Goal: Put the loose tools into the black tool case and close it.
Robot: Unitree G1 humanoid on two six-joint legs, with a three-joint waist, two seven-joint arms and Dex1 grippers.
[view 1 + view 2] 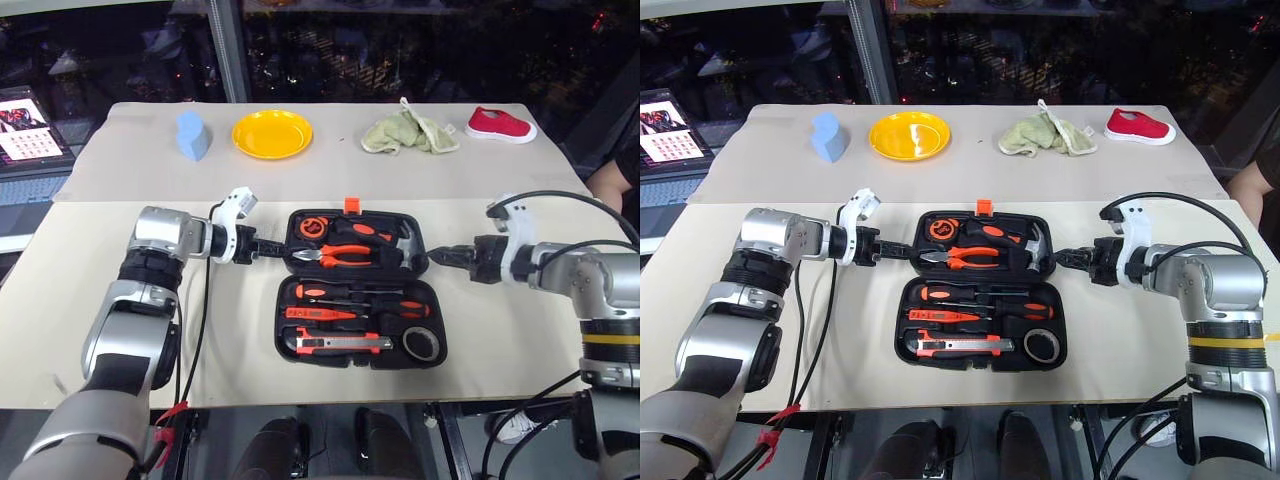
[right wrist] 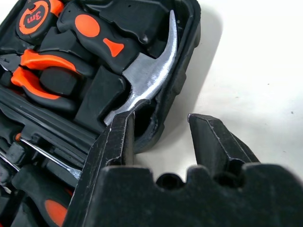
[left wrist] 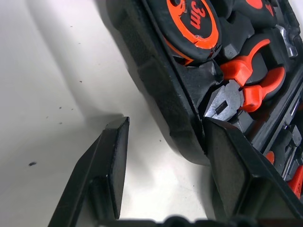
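Closing comes next: your open left end effector (image 1: 268, 249) and right end effector (image 1: 437, 257) straddle the black moulded-plastic hinged tool case (image 1: 355, 290) lid edges; clamp, fold.

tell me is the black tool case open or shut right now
Open. The black tool case lies flat with both halves spread, pliers and utility knife showing in its recesses.

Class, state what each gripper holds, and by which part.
Nothing is clamped: both grippers, left and right, are open, each straddling a side rim of the black tool case's far half.
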